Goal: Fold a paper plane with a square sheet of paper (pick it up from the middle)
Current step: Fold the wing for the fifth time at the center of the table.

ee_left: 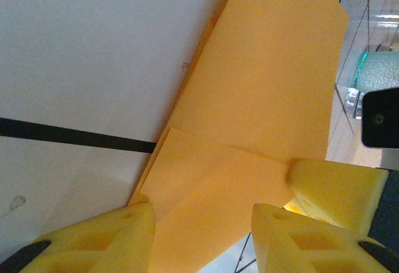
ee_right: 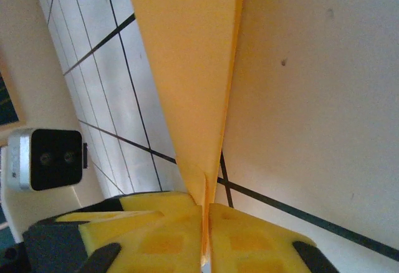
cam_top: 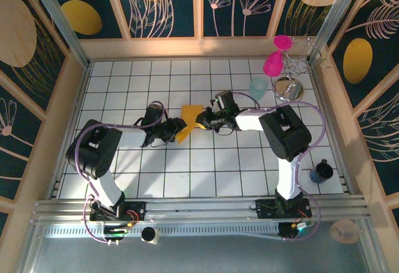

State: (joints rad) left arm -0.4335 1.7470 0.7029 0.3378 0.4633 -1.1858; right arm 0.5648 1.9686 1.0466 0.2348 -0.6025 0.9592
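Observation:
The square sheet of paper (cam_top: 189, 116), orange-yellow and folded into layers with a centre crease, is held up over the white tiles between both arms. My right gripper (cam_top: 204, 121) comes in from the right. In the right wrist view its yellow jaws (ee_right: 206, 207) are shut on the thin folded edge of the paper (ee_right: 187, 67). My left gripper (cam_top: 177, 126) reaches in from the left. In the left wrist view its fingers (ee_left: 202, 214) stand apart, and a flat flap of the paper (ee_left: 268, 86) spans the gap between them. A right-gripper fingertip (ee_left: 336, 186) presses the paper's edge.
A pale teal cup (cam_top: 258, 87) stands at the back right beside a round metal object (cam_top: 288, 89) and pink pieces (cam_top: 272, 64). A small dark object (cam_top: 322, 172) sits near the right edge. Wooden walls (cam_top: 68, 98) border the tiled table.

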